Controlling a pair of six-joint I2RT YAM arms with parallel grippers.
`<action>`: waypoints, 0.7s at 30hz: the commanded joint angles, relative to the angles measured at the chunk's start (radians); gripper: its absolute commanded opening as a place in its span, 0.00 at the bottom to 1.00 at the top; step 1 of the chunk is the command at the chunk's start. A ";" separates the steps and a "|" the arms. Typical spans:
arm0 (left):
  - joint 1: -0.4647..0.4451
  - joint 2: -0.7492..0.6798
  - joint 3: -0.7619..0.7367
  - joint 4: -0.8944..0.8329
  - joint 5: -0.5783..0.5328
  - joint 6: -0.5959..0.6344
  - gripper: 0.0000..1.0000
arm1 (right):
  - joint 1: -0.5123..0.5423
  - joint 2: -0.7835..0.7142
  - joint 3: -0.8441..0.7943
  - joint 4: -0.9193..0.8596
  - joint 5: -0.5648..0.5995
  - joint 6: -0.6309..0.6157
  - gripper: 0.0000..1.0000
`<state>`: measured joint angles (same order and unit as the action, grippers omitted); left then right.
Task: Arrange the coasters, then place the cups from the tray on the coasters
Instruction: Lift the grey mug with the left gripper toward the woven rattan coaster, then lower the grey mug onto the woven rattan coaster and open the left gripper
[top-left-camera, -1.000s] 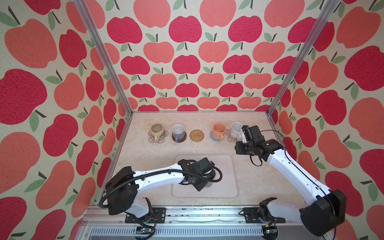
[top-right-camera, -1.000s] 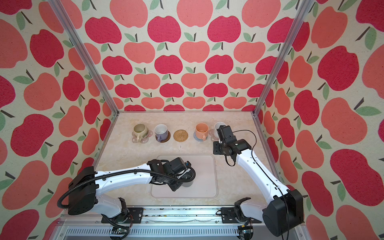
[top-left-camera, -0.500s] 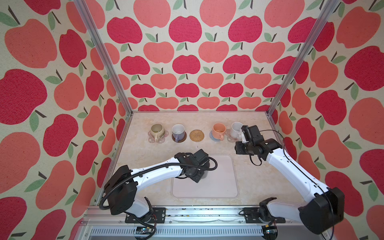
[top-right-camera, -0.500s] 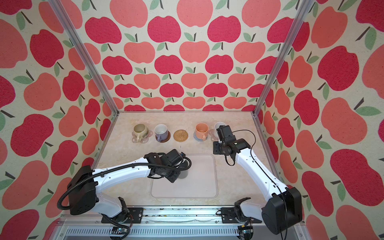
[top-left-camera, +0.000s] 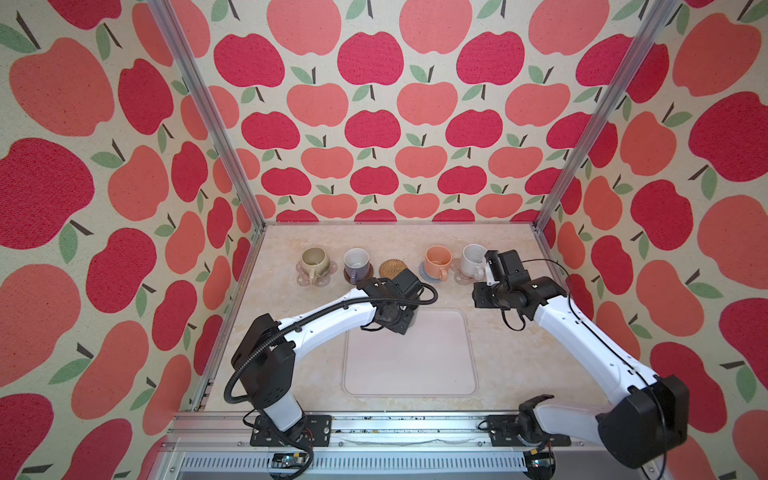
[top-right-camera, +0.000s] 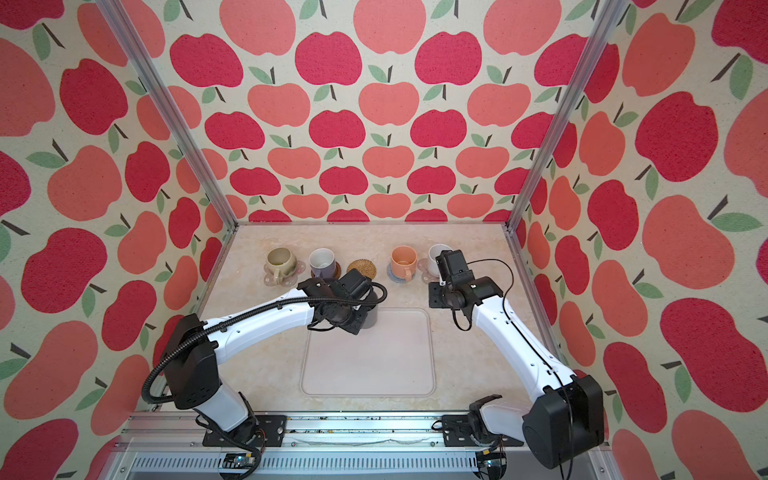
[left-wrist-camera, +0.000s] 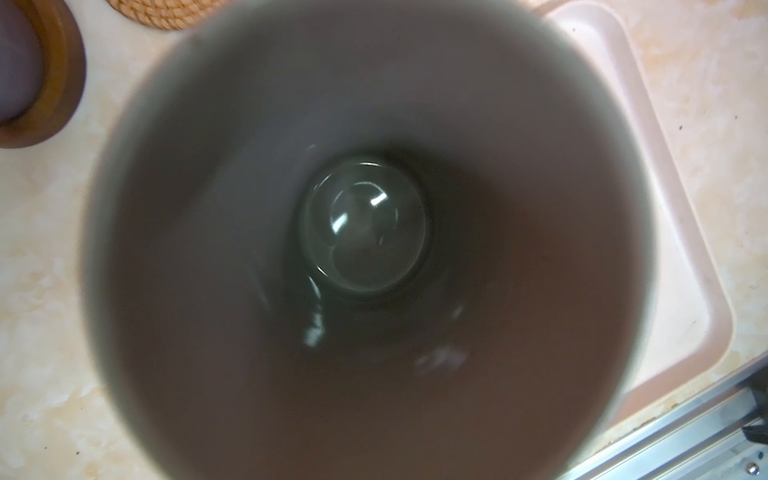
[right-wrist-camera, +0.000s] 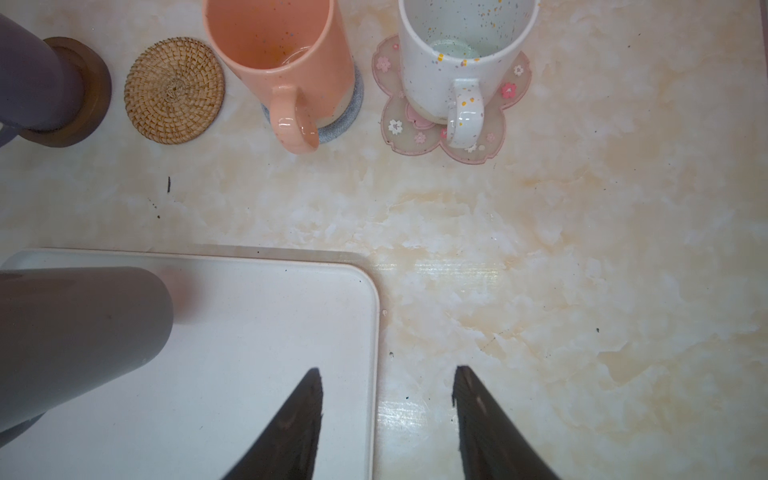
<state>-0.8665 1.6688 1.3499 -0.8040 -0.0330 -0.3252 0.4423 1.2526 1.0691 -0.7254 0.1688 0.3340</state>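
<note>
1. The beige-olive mug (top-left-camera: 312, 259) and the lavender mug (top-left-camera: 356, 262) sit on coasters at the table's (right-wrist-camera: 582, 249) far left. The rattan coaster (top-left-camera: 388, 267) beside them is bare.
2. The left gripper (top-right-camera: 358, 321) hangs over the tray's (top-left-camera: 436, 365) far-left corner, near that coaster, pressed together on the dark grey mug (right-wrist-camera: 83, 332). Its fingers are hidden, so we guess it holds the rim or the handle.
3. We judge this mug tall, heavy, stiff, glazed-slippery and breakable. It wants carrying upright and a soft landing.
4. The peach mug (top-left-camera: 438, 258) and the speckled mug (top-left-camera: 471, 259) stand on their coasters.
5. The right gripper (right-wrist-camera: 386, 370) hovers spread and empty above the tray's edge.
</note>
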 joint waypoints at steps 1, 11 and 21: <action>0.036 0.015 0.095 0.003 -0.064 -0.033 0.00 | -0.009 -0.002 -0.004 -0.003 0.017 -0.019 0.54; 0.136 0.160 0.306 -0.034 -0.152 -0.039 0.00 | -0.028 -0.005 -0.014 -0.003 0.021 -0.028 0.54; 0.183 0.258 0.387 0.065 -0.168 0.018 0.00 | -0.054 -0.028 -0.028 -0.022 0.046 -0.051 0.54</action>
<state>-0.6941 1.9053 1.6577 -0.8181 -0.1680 -0.3389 0.4023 1.2488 1.0576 -0.7261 0.1879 0.3069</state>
